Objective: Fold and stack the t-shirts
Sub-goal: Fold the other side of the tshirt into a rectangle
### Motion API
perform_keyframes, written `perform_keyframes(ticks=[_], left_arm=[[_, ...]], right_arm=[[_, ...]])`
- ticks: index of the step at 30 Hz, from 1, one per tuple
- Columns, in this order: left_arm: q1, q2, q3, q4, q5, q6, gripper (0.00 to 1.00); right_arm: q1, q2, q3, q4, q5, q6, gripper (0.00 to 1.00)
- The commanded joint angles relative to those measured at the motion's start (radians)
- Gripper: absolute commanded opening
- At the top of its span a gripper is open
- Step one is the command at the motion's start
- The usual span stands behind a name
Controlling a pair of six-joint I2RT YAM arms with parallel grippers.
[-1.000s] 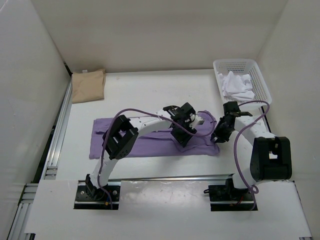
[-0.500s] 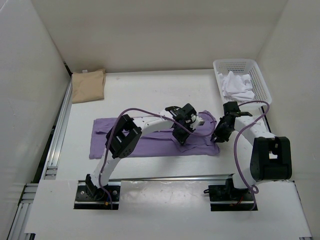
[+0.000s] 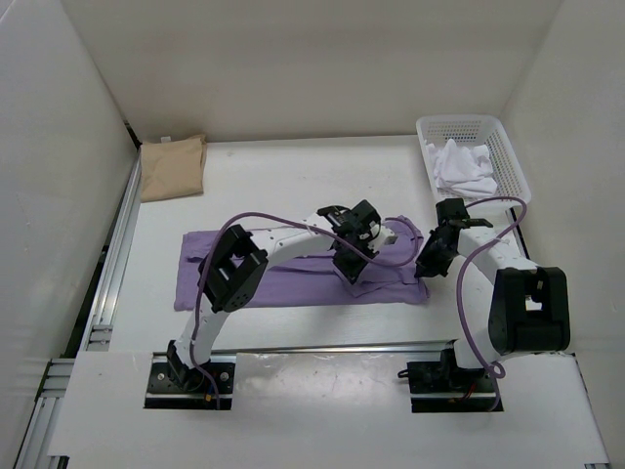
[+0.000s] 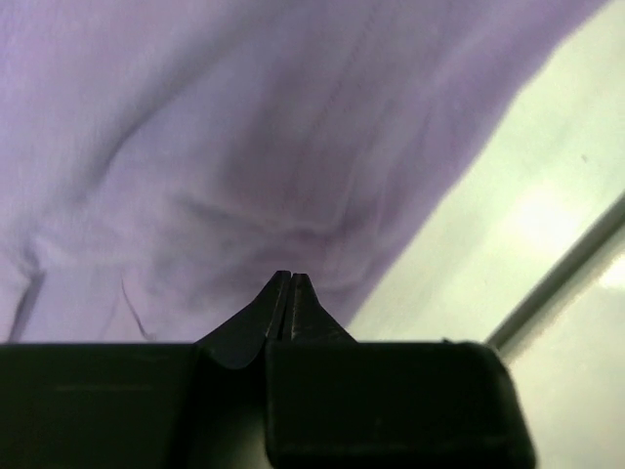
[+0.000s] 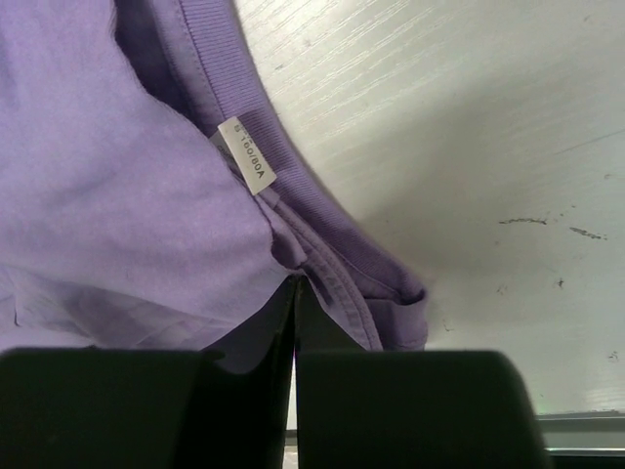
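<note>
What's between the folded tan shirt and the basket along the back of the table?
Nothing: in the top external view that stretch of table is bare between the tan shirt and the basket. The lavender shirt lies nearer, outside that stretch.

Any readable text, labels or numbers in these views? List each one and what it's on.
"160/80A", perhaps with an "S" beside it; small, tilted, not fully sharp: on the white neck tag sewn at the collar of the lavender purple cloth t-shirt, right wrist view.
No other text is readable in the top or left wrist views.
</note>
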Motion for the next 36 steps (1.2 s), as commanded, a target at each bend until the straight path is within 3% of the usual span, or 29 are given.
perform_keyframes(ticks=[1,4,7,13,16,21,31,36], left_arm=[[0.0,-0.114,-0.028,-0.01,0.033,0.0,0.1],[0.0,-0.123,-0.039,-0.022,0.053,0.0,0.1],[0.0,-0.096,-0.036,-0.022,0.053,0.0,0.1],[0.0,-0.01,0.074,-0.032,0.122,0.0,0.53],[0.0,0.031,0.125,-0.032,0.11,0.0,0.6],[-0.018,0.053,0.153,-0.022,-0.033,0.0,0.6],[-0.058,0.084,0.133,-0.022,-0.182,0.0,0.6],[-0.058,0.084,0.133,0.008,-0.234,0.0,0.3]], right_arm=[[-0.005,-0.037,0.002,-0.014,0.026,-0.023,0.09],[-0.005,-0.037,0.002,-0.014,0.004,-0.043,0.26],[-0.005,-0.037,-0.008,-0.005,-0.005,-0.043,0.29],[-0.005,-0.017,-0.017,-0.005,-0.005,-0.043,0.34],[-0.005,-0.008,-0.017,0.005,-0.005,-0.043,0.34],[-0.005,-0.008,-0.017,0.005,-0.005,-0.043,0.34],[-0.005,0.001,-0.017,0.014,-0.014,-0.034,0.35],[-0.005,0.01,-0.017,0.014,-0.014,-0.034,0.27]])
